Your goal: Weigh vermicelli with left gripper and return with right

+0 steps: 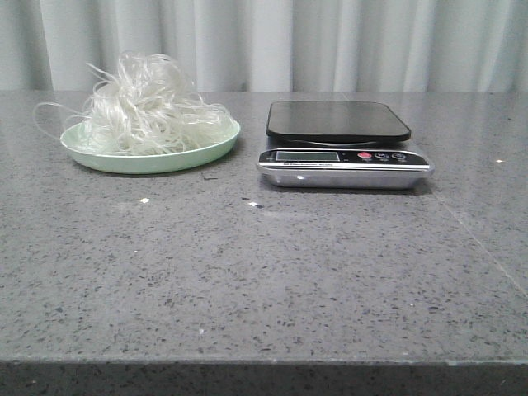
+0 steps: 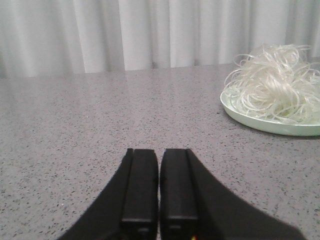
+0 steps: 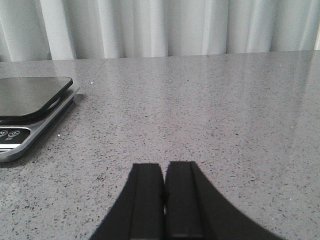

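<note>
both tools closed, empty — left tool [image 2: 159, 187], right tool [image 3: 164, 197] — vermicelli [image 1: 147, 107] on plate [image 1: 157, 159].

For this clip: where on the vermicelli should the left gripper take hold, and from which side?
Best guess: the top of the vermicelli, coming from straight above. The strands pile into a loose mound above the plate rim, so a side approach would likely hit the rim. The left gripper, now shut, must open wide to pinch a thick bunch.
</note>
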`<state>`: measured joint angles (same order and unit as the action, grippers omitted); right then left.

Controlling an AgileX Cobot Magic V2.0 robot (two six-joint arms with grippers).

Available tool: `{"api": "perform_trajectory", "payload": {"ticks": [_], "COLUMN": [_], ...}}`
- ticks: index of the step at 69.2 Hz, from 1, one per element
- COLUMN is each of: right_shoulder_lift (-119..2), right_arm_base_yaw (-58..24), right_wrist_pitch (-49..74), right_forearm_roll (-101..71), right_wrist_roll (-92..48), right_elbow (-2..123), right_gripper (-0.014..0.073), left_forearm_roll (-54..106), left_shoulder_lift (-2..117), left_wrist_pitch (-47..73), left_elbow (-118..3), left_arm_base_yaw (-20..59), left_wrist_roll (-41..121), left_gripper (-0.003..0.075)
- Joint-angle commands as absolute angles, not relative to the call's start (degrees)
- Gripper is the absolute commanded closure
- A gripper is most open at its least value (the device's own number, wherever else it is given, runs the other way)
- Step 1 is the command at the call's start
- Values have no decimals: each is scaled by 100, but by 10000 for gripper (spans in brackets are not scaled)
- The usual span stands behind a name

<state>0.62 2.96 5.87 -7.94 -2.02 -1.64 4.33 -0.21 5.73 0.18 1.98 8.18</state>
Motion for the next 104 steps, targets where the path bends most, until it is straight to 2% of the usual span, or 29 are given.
{"api": "perform_trajectory", "payload": {"ticks": [1,68,88,95,104], "right_shoulder_lift": [149,149,149,149,149], "right_arm_base_yaw": [320,320,320,320,320], "right_wrist_pitch": [138,131,91,31,-164], "right_forearm_roll": [-785,-785,-785,-785,-785], "right_wrist_roll": [-229,-229,-229,-229,-229], "right_elbow": [-114,-114,-114,-114,-114], "right_gripper": [443,443,443,443,443], "left_forearm_roll": [450,461,461,461,461], "left_shoulder_lift": [-139,-139,-114,-62,407], "left_wrist_pitch": [132,54,-1797,-1789,-816], "left_elbow": [63,63,43,-394,-1654], "left_arm_base_yaw": [192,192,192,192,202], "left_wrist_roll": [752,752,752,752,752], "left_gripper": [584,584,583,583,584]}}
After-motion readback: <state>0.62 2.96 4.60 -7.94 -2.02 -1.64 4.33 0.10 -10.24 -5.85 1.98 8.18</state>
